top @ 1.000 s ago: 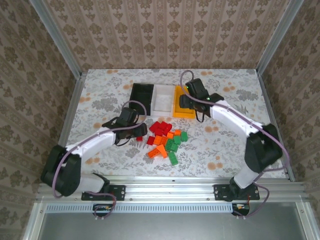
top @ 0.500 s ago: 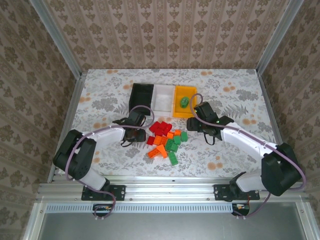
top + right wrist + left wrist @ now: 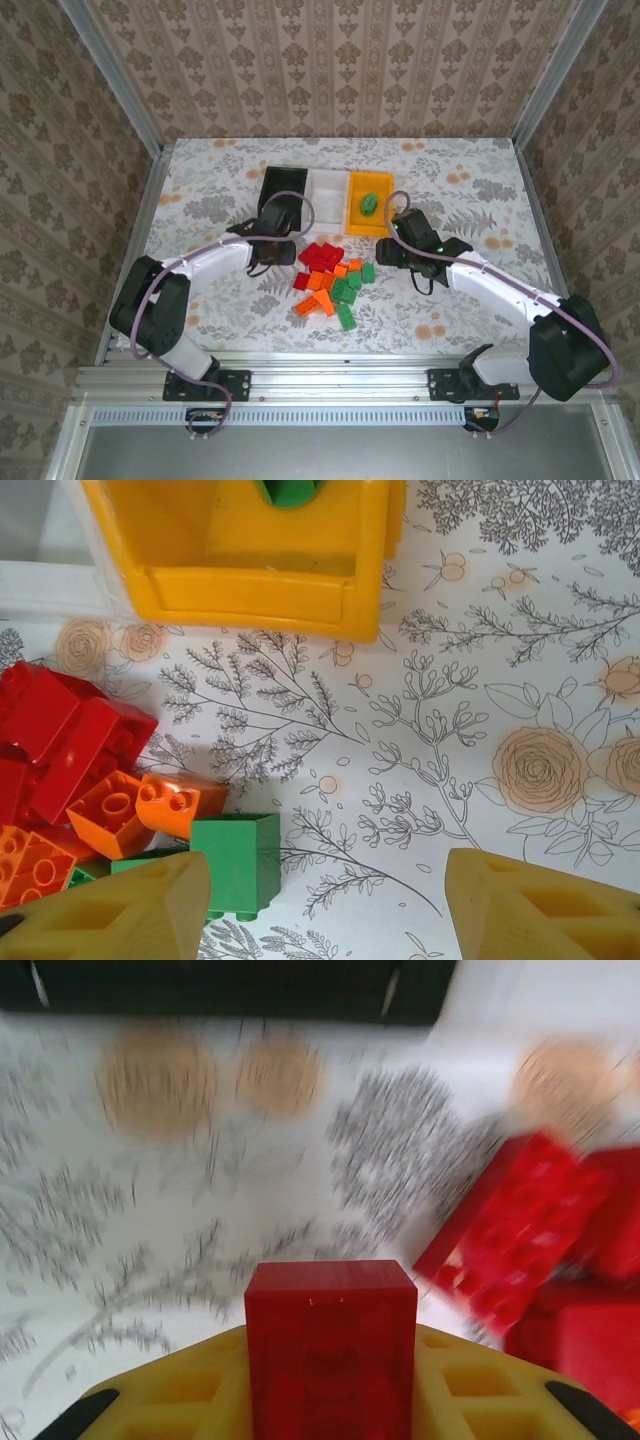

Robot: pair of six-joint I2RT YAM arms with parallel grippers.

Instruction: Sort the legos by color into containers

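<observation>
Left wrist view settles the main fact: the left pincer (image 3: 273,248) is clamped narrow on a red brick (image 3: 332,1345), which stands upright between the yellow fingers (image 3: 180,1395). The black bin (image 3: 220,982) is just ahead and more red bricks (image 3: 520,1230) lie to the right. That picture is blurred, so I cannot tell whether the brick is clear of the counter (image 3: 200,205).

The grip looks to be near the fingertips, so a quick swing could shake the brick loose short of a bin. The yellow bin (image 3: 354,218) holds one green piece (image 3: 369,203), so a red brick dropped there would mix colours.

The right pincer (image 3: 318,908) stands half wide with nothing between its jaws, well above and to the right of a green brick (image 3: 235,865) that sits hard against an orange one (image 3: 165,805). Closing there would catch neither. With both arms near the pile (image 3: 330,280), they could also bump each other.

Top external view gives the layout: black, white (image 3: 328,195) and yellow bins in a row beyond the pile. The wrist views give the grip detail, which is too small to read from above
</observation>
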